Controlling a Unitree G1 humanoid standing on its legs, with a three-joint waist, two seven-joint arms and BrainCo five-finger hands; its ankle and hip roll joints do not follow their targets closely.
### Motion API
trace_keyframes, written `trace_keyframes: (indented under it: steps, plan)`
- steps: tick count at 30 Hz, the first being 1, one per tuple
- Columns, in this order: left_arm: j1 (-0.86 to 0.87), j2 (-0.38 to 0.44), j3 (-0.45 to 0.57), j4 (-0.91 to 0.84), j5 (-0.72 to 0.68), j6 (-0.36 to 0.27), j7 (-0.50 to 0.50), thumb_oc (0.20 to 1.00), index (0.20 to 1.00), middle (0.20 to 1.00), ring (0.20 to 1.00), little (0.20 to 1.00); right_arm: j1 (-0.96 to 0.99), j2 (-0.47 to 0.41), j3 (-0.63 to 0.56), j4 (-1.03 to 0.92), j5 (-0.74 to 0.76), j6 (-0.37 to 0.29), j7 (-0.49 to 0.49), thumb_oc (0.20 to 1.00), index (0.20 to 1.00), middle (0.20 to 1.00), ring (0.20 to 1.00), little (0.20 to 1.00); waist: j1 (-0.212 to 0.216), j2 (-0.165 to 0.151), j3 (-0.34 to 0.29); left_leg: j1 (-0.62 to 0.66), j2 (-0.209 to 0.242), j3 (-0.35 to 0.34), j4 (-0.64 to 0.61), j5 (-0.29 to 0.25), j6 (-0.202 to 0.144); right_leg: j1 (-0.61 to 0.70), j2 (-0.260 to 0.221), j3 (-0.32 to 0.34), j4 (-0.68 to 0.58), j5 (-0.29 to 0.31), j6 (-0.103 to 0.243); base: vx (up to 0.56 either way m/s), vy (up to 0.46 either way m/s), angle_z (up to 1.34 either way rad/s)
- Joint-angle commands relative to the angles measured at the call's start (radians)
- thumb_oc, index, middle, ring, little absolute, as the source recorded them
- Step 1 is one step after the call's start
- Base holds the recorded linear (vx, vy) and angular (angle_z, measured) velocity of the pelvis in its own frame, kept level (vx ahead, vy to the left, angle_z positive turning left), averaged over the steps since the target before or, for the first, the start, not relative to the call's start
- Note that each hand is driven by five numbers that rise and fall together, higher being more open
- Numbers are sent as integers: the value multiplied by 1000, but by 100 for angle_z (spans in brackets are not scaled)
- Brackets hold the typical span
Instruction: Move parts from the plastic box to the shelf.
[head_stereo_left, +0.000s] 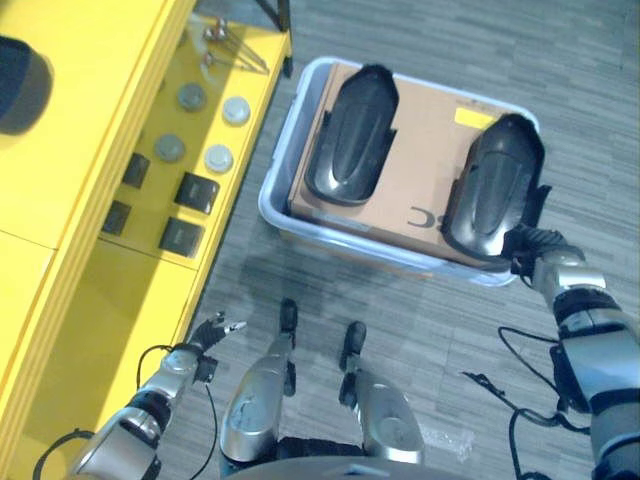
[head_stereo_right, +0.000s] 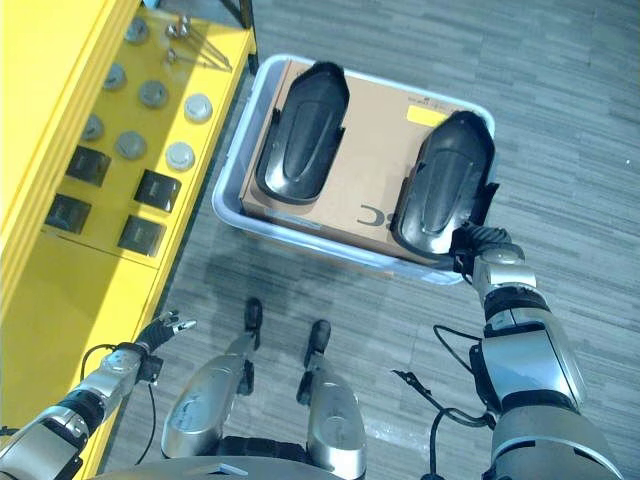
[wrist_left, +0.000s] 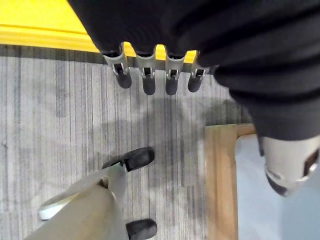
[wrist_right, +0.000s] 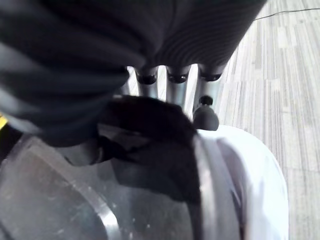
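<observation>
Right hand (head_stereo_right: 478, 250) grasps the near end of the right black part (head_stereo_right: 442, 187) in the plastic box (head_stereo_right: 232, 190). Left hand (head_stereo_left: 205, 333), fingers released, hangs near the yellow shelf (head_stereo_left: 90, 130).

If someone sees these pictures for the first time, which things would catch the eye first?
Probably the two black shell-shaped parts lying on a brown cardboard box in the pale plastic box; the right hand is at the near end of one. Next, the bright yellow shelf to the robot's left, with small round and square parts.
</observation>
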Motion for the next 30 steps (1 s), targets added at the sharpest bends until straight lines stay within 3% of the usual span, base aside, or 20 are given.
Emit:
trace_keyframes:
  steps: [1, 5, 6, 7, 10, 11, 14, 15, 20, 22, 27, 30]
  plan:
    - [21, 1, -13, 1, 24, -40, 31, 1000, 1000, 1000, 1000, 1000, 67, -30, 25, 17, -6, -68, -23, 200, 200, 200, 200, 200, -3, -20, -111, -7, 28, 7, 79, -177, -28, -51, -52, -17, 58, -106, 28, 0, 0, 0]
    - [70, 32, 15, -149, 34, -38, 64, 1000, 1000, 1000, 1000, 1000, 227, -20, -44, -133, -34, -147, -89, 200, 200, 200, 200, 200, -19, -38, -201, 60, 41, 22, 31, -154, -47, 17, -47, -28, 15, -86, 39, 46, -33, 6]
    - [80, 43, 21, -199, 28, -19, 66, 1000, 1000, 1000, 1000, 1000, 256, -23, -59, -178, -54, -141, -106, 200, 200, 200, 200, 200, -21, -40, -218, 75, 43, 28, 17, -149, -50, 32, -45, -31, 2, -80, 42, 50, -20, 5]
    - [98, 74, 40, -343, -1, 40, 83, 1000, 1000, 1000, 1000, 1000, 319, -41, -89, -272, -82, -143, -140, 200, 200, 200, 200, 200, -26, -41, -254, 100, 48, 38, 2, -147, -57, 62, -42, -37, -20, -74, 46, 44, -13, -1]
    - [112, 146, 81, -562, -46, 101, 77, 1000, 1000, 1000, 1000, 1000, 423, -68, -160, -423, -164, -197, -199, 200, 200, 200, 200, 200, -28, -42, -306, 122, 51, 45, -7, -151, -58, 96, -36, -47, -36, -76, 45, 10, -5, -2]
    - [108, 173, 108, -650, -98, 109, 43, 1000, 1000, 1000, 1000, 1000, 459, -82, -190, -493, -222, -230, -234, 200, 200, 200, 200, 200, -31, -43, -324, 130, 52, 48, -7, -153, -58, 107, -35, -51, -35, -80, 46, -43, -18, 2]
    - [100, 195, 171, -834, -235, 137, -29, 1000, 1000, 1000, 1000, 1000, 505, -115, -241, -679, -363, -226, -293, 200, 200, 200, 200, 200, -36, -48, -349, 149, 52, 54, -7, -157, -50, 128, -35, -56, -32, -89, 45, -46, -5, 6]
    - [98, 195, 210, -918, -356, 149, -66, 1000, 1000, 1000, 1000, 1000, 511, -136, -258, -793, -465, -218, -316, 200, 200, 200, 200, 200, -40, -52, -362, 161, 52, 56, -7, -162, -46, 140, -33, -54, -34, -93, 44, -78, 2, 1]
    - [61, 185, 239, -1045, -458, 184, -141, 1000, 1000, 1000, 1000, 1000, 477, -185, -240, -976, -703, -203, -346, 200, 200, 200, 200, 200, -51, -65, -385, 176, 52, 61, -7, -168, -40, 152, -27, -43, -31, -102, 43, -26, -1, -1]
    - [3, 181, 206, -1073, -459, 201, -191, 1000, 1000, 1000, 1000, 1000, 416, -227, -201, -1044, -810, -228, -349, 200, 200, 200, 200, 200, -60, -74, -399, 182, 52, 65, -7, -175, -37, 156, -22, -35, -28, -110, 41, -35, 6, -3]
    - [-183, 140, 87, -1045, -468, 208, -118, 1000, 1000, 1000, 1000, 1000, 198, -315, -53, -1126, -866, -264, -322, 200, 200, 200, 200, 200, -85, -92, -426, 204, 52, 85, -7, -193, -33, 172, -15, -23, -28, -122, 47, -1, 16, -15]
    - [-278, 75, 44, -1018, -496, 202, -74, 1000, 1000, 1000, 1000, 1000, 86, -267, 35, -1122, -841, -291, -285, 200, 200, 200, 200, 200, -94, -98, -434, 212, 52, 92, -7, -202, -33, 179, -12, -16, -34, -124, 49, -11, 17, -14]
